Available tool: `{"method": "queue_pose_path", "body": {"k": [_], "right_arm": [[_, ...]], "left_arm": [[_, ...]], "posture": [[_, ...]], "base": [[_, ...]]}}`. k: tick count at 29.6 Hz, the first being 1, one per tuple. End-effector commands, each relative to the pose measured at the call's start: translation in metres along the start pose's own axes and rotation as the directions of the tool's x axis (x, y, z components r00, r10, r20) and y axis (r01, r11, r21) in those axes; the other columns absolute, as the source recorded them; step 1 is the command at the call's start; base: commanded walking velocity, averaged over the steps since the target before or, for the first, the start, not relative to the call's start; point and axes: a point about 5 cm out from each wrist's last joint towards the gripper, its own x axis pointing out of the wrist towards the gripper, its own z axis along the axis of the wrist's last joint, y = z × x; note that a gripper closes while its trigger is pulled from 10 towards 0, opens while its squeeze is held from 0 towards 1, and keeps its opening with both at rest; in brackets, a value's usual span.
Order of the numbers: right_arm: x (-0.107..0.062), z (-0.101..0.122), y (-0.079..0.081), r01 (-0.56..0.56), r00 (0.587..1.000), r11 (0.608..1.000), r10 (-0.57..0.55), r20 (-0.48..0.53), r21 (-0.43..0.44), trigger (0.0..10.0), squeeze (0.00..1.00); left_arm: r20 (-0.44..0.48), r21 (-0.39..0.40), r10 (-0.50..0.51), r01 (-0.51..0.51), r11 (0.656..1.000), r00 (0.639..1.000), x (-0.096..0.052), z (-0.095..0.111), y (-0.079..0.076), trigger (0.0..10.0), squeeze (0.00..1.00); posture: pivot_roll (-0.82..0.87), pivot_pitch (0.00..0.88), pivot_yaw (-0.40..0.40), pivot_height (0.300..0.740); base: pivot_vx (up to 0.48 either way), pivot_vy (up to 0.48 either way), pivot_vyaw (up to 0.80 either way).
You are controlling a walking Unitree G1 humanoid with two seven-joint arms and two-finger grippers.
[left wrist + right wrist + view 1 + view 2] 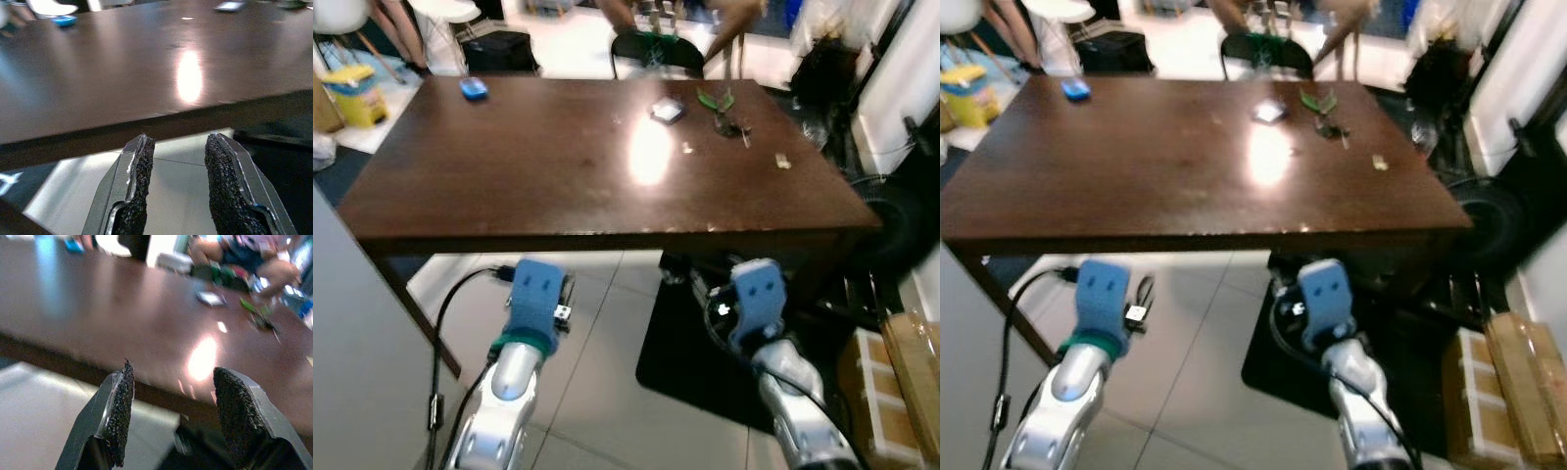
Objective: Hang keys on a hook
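Dark wooden surface (558, 157) bearing what may be keys (732, 125) beside a green tag; no hook can be made out. Left gripper (178, 188) and right gripper (176, 418) hang before its near edge, fingers parted, holding nothing.

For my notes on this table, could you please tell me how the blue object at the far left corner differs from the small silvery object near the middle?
The blue object is bright blue and rounded; the silvery object is pale grey and squarish. The blue object sits near the table's far left corner, well apart from other things; the silvery object lies right of the middle, close to the green-tagged keys. Both are small, lie flat and are too blurred to identify.
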Motion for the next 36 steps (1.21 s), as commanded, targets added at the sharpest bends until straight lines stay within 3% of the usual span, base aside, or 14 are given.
{"method": "queue_pose_path", "body": {"k": [1,5,15,17,24,36], "right_arm": [[-0.003,-0.007,0.007,-0.013,1.0,0.999,0.014,-0.027,0.029,10.0,0.0],[0.0,-0.005,0.009,-0.01,1.0,0.999,0.011,-0.023,0.042,10.0,0.0],[0.003,-0.003,0.014,-0.008,1.0,0.998,0.009,-0.019,0.069,10.0,0.0],[0.006,-0.001,0.022,-0.012,1.0,0.996,0.014,-0.019,0.086,10.0,0.0],[0.011,0.003,0.032,-0.032,0.999,0.993,0.034,-0.017,0.111,10.0,0.0],[0.014,0.006,0.033,-0.033,0.999,0.994,0.036,-0.026,0.1,10.0,0.0]], "left_arm": [[-0.031,0.0,0.012,-0.012,1.0,0.999,-0.003,-0.007,0.004,10.0,0.0],[-0.037,0.012,0.016,-0.016,1.0,0.999,-0.003,-0.008,0.007,10.0,0.0],[-0.058,0.062,-0.008,0.012,0.998,0.998,-0.001,-0.01,0.007,10.0,0.0],[-0.071,0.075,-0.033,0.039,0.996,0.997,0.0,-0.011,0.009,10.0,0.0],[-0.08,0.075,-0.047,0.053,0.996,0.996,0.002,-0.01,0.012,10.0,0.0],[-0.075,0.066,-0.051,0.056,0.996,0.996,0.004,-0.005,0.014,10.0,0.0]], "posture": [[-0.14,0.027,0.044,0.74],[-0.13,0.03,0.053,0.74],[-0.13,0.034,0.09,0.74],[-0.11,0.033,0.122,0.74],[-0.11,0.043,0.123,0.74],[-0.1,0.058,0.125,0.74]], "base": [[0.461,0.0,0.0],[0.407,0.0,0.0],[0.0,0.0,0.0],[0.0,0.0,0.0],[0.0,0.0,0.0],[0.0,0.0,0.0]]}}
